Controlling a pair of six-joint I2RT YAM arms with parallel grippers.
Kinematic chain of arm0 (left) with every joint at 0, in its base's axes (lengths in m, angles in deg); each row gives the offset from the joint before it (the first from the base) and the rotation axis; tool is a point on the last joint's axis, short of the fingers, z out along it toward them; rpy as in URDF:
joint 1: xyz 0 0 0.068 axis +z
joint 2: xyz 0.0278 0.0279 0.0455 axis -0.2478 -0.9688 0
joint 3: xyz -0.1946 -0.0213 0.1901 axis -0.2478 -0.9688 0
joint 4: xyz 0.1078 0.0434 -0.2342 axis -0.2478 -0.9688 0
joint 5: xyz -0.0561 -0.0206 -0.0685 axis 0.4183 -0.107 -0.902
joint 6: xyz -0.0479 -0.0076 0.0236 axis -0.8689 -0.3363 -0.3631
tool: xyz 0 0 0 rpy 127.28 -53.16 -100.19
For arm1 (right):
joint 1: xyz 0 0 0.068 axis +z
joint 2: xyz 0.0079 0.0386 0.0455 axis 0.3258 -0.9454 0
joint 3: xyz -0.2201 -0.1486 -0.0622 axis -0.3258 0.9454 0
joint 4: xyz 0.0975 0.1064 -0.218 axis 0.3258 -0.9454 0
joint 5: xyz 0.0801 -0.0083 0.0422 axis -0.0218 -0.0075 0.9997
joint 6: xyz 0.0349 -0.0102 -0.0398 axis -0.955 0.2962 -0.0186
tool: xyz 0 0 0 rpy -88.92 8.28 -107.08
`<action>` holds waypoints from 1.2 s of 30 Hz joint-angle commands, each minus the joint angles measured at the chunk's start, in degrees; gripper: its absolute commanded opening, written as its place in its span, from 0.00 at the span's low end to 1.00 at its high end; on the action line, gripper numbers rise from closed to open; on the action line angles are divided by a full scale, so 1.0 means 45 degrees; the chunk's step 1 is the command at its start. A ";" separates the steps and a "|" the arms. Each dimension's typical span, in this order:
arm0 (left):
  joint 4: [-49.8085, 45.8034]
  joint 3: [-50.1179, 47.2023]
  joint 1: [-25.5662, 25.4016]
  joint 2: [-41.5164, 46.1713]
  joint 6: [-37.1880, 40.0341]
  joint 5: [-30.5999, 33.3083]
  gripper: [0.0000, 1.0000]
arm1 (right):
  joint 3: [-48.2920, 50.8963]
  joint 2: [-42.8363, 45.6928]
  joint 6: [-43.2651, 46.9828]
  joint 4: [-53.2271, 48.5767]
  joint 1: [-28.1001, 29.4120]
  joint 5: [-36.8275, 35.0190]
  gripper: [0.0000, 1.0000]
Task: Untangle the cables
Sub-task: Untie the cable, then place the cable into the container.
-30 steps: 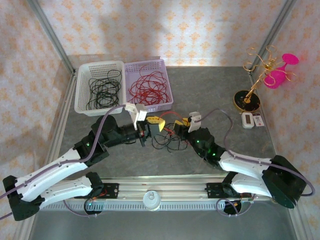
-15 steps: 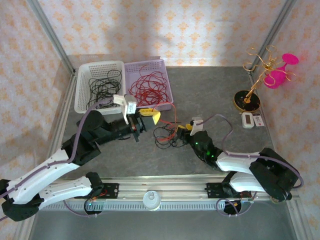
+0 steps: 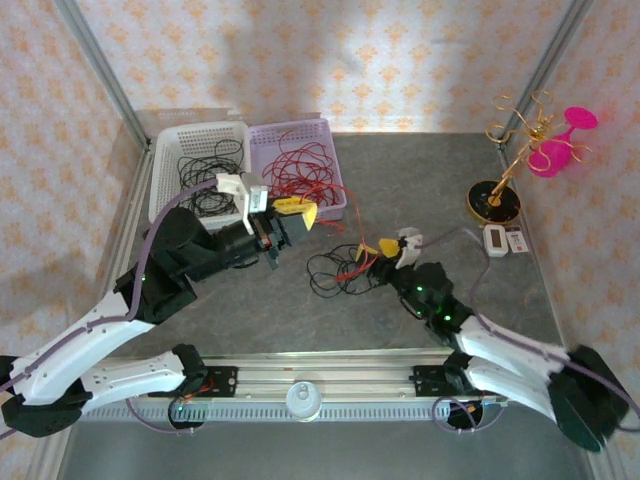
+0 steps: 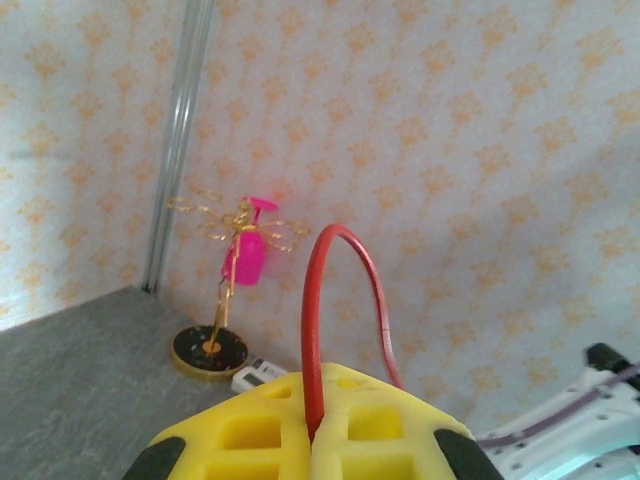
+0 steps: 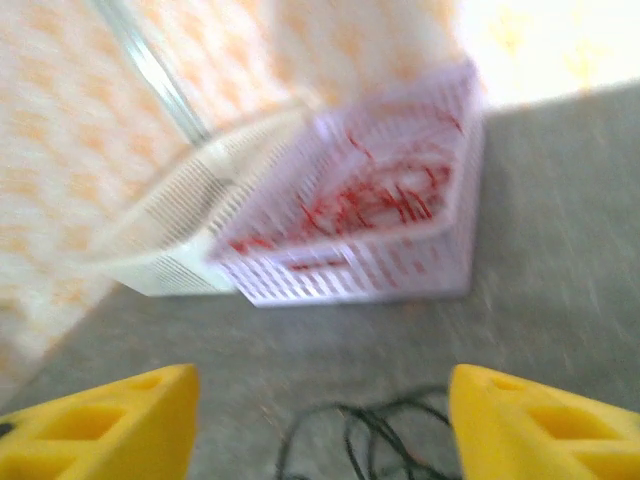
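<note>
Top external view: your cables (image 3: 338, 272) sit in a loose tangle on the grey table (image 3: 430, 180) at centre frame, black and red strands looped together, between the two grippers. One red cable (image 4: 312, 330) is in your left gripper (image 3: 305, 213), which hangs just up-left of the tangle, close to the front of the lilac basket (image 3: 336, 170).

Left wrist view: the yellow pads (image 4: 250, 440) are pressed together and the red cable is pinched in the seam between them. It arches up and back down to the right.

Your right gripper (image 3: 380, 248) is at the right edge of the tangle, low over the table. Right wrist view: the yellow fingers (image 5: 110, 420) are spread wide with nothing between them, and black loops lie on the table beyond the gap. The picture is blurred, so I can't tell finer detail.

At upper left the lilac basket holds red cables, and the white basket (image 3: 155, 195) touching its left side holds black ones. At far right, well apart from the tangle, are a gold stand (image 3: 495, 198), a pink cup (image 3: 560, 145) and a small white device (image 3: 497, 240).
</note>
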 commanded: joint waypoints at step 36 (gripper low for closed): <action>0.1254 0.5648 0.4334 -0.7032 0.2207 0.7502 0.00 | -0.1631 0.2201 -0.3303 -0.8640 -0.0053 -0.2684 0.66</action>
